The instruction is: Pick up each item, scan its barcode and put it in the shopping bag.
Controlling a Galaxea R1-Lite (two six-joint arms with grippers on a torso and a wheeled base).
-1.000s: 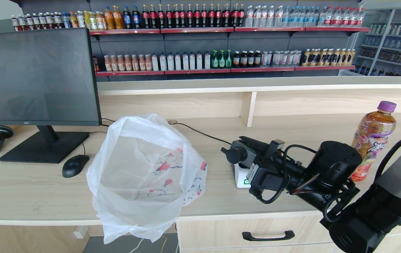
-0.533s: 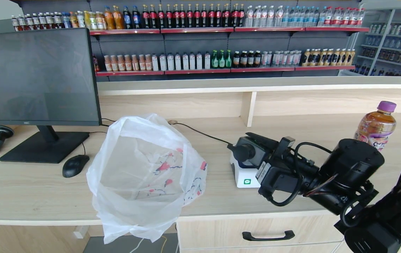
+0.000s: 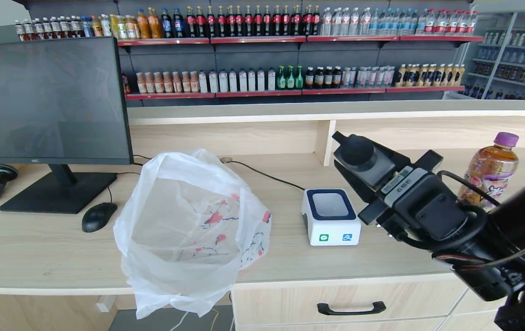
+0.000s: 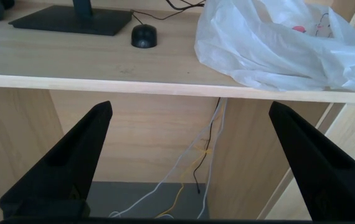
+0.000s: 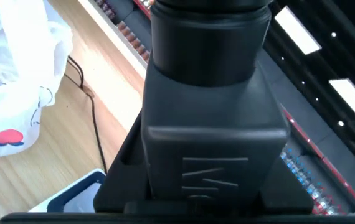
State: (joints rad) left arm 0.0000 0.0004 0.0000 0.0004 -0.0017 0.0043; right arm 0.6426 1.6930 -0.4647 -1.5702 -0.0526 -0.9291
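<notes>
Arm on the right stretches from the lower right corner out over the counter, with its wrist tilted up toward the back ledge. The right gripper is clamped on a dark bottle. The bottle is held in the air, cap end out, behind and to the right of the scanner and apart from it. I can't pick out the fingers themselves against the dark body. My left gripper is held out in front of the counter's front edge, above counter height, fingers spread wide. The bag sits open left of the scanner, its bottom drooping over the edge. A juice bottle stands at far right, its lower part hidden by the arm. From the right wrist, the dark bottle hides most of the scanner.
</notes>
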